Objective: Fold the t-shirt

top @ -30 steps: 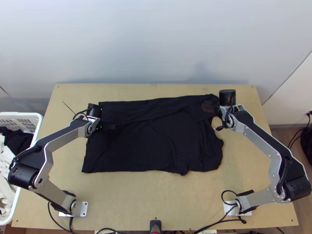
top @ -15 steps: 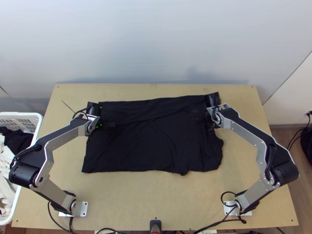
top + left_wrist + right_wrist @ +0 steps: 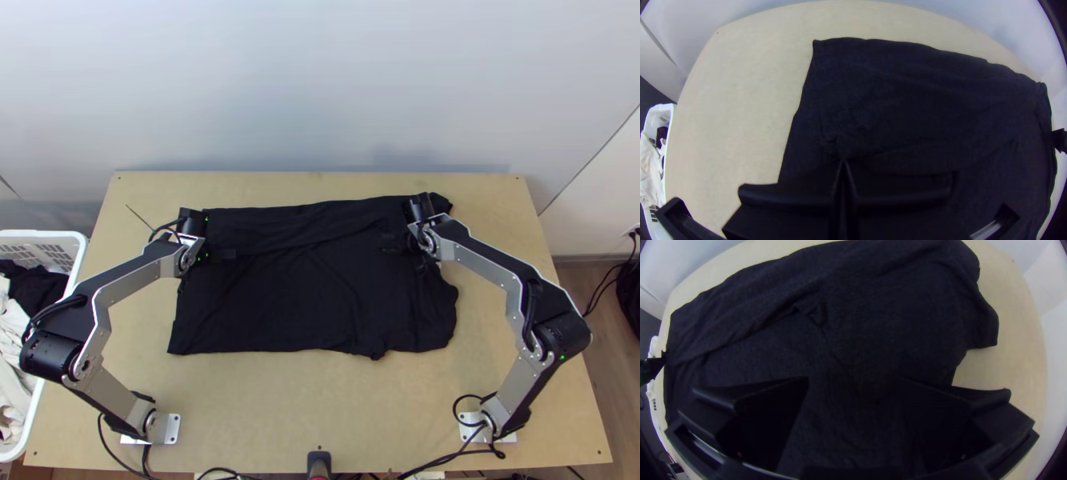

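Note:
The black t-shirt (image 3: 304,296) lies spread in a wide, roughly rectangular shape, its far part folded over in a long flap with a slanting edge. At its left side, my left gripper (image 3: 227,254) is low over the cloth; in the left wrist view the left gripper (image 3: 843,164) is shut, and creases of the t-shirt (image 3: 907,102) run together at its fingertips. My right gripper (image 3: 389,242) is over the shirt's far right part. Seen from its wrist, the right gripper (image 3: 853,384) stands wide open above the t-shirt (image 3: 889,320), with no cloth between its fingers.
A white basket (image 3: 78,264) with black and light cloth stands beyond the table's left edge. Bare wooden table (image 3: 272,400) borders the shirt in front, and a pale wall rises behind. Cables lie along the near edge.
The right gripper has moved left, from the shirt's far right corner to farther in over the cloth. My left arm and the t-shirt have stayed where they were.

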{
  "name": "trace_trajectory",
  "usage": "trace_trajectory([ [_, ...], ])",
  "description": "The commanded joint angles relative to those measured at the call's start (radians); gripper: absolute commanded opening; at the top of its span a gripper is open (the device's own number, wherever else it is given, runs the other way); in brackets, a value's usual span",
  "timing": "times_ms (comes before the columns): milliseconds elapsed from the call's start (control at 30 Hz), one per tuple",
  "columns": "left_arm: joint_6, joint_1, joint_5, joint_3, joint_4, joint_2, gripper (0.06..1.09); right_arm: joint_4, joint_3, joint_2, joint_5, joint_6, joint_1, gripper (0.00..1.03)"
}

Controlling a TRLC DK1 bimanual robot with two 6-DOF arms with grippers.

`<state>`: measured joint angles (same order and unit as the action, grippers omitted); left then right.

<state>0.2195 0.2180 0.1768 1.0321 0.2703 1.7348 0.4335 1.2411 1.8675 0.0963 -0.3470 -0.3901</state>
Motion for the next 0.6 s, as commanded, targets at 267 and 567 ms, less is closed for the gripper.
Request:
trace_trajectory([
  [267,-0.002,-0.005,0.0,0.014,0.01,0.019,0.1,-0.042,0.09,0.079,0.071,0.042,0.011,0.3],
  [567,-0.003,-0.011,0.0,0.033,0.023,0.014,0.1,-0.072,0.106,0.065,0.138,0.091,0.039,0.03],
])
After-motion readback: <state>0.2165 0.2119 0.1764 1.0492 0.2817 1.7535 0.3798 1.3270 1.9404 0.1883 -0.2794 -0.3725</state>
